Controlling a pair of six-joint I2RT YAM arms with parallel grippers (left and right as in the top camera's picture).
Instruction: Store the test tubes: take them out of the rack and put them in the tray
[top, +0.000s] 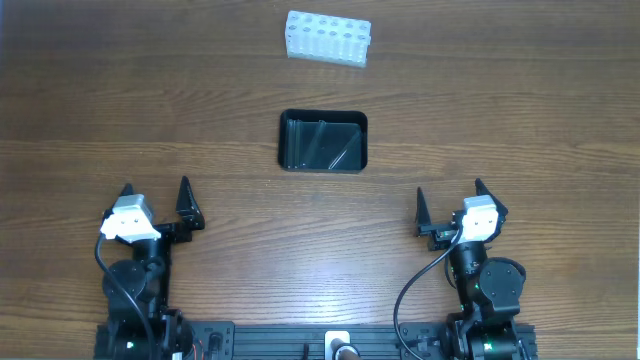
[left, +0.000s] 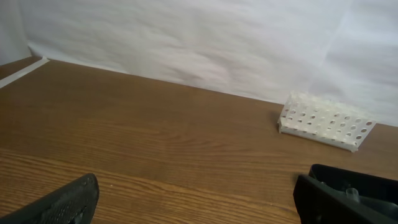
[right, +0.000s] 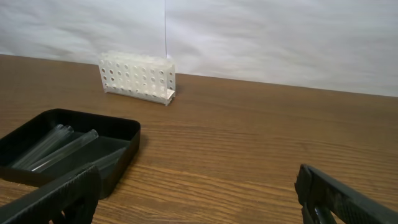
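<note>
Wooden surface (top: 520, 110), left fingers (top: 186, 198) and right fingers (top: 421, 208) both spread wide, empty. Test tubes (right: 59, 146) lie in the tray (top: 281, 140), rack (top: 328, 38) looks bare. Job seems finished; next, just confirm.

You are looking at a brown wooden table (top: 320, 250) whose grain runs across the top view from side to side. Its surface has a dull sheen, and it looks darker toward the far left corner. Behind the table's far edge you see a white backdrop (left: 186, 37), faintly rippled like a hung sheet, with soft shadows across it. A thin vertical seam (right: 165, 28) runs down it in the right wrist view. At the far left corner, a pale strip (left: 25, 70) lies along the table's edge. The light is soft and even.
</note>
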